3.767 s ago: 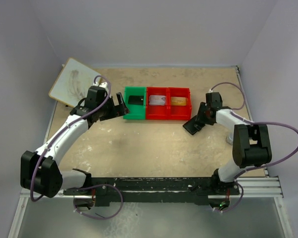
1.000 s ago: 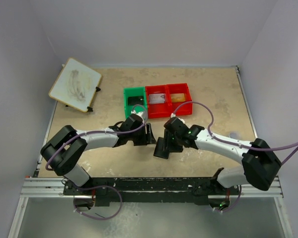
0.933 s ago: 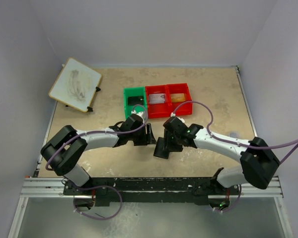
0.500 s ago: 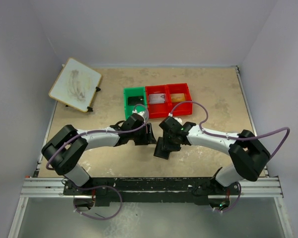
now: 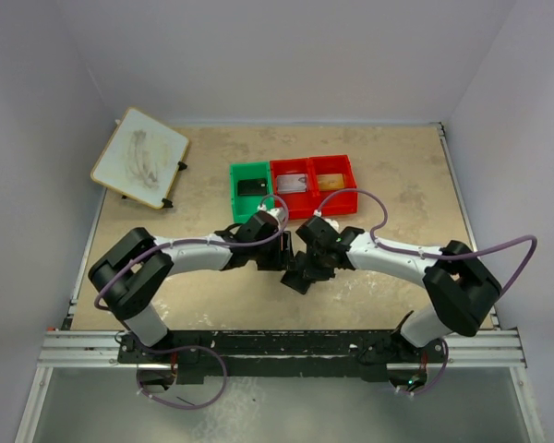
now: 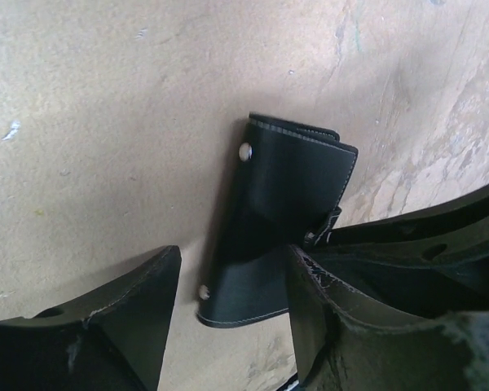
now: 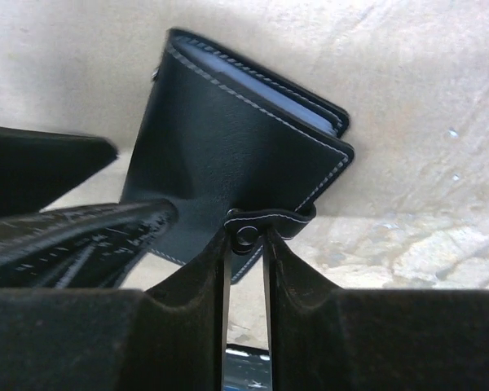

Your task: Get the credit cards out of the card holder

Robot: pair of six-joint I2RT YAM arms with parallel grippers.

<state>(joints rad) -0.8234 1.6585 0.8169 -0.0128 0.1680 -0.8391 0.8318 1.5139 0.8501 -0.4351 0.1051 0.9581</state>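
The card holder (image 7: 228,147) is at the middle of the bench (image 5: 397,157), near its front edge, where the 2 arms meet. It is folded shut, black side out. A strip of pale grey-blue lining shows along its open edge in the right wrist view.

The right end effector (image 7: 244,236) is clenched on the holder's small black tab (image 7: 289,218), with 1 finger on each side of the snap and only a thin gap between them.

The left end effector (image 6: 232,261) is released, its jaws part open. 1 finger (image 6: 114,326) is clear of the holder on bare bench. The other overlaps the holder's lower corner, beside the tab, but I cannot tell whether it touches.

Beyond the arms, at mid-bench, a green bin (image 5: 234,194) stands against 2 red bins (image 5: 314,161) in 1 row. A dark card (image 5: 250,186) lies flat in the green bin. The red bins hold a pale card (image 5: 293,185) and a yellowish card (image 5: 330,186).

A framed whiteboard (image 5: 140,157) sits at the far left corner, turned at an angle.
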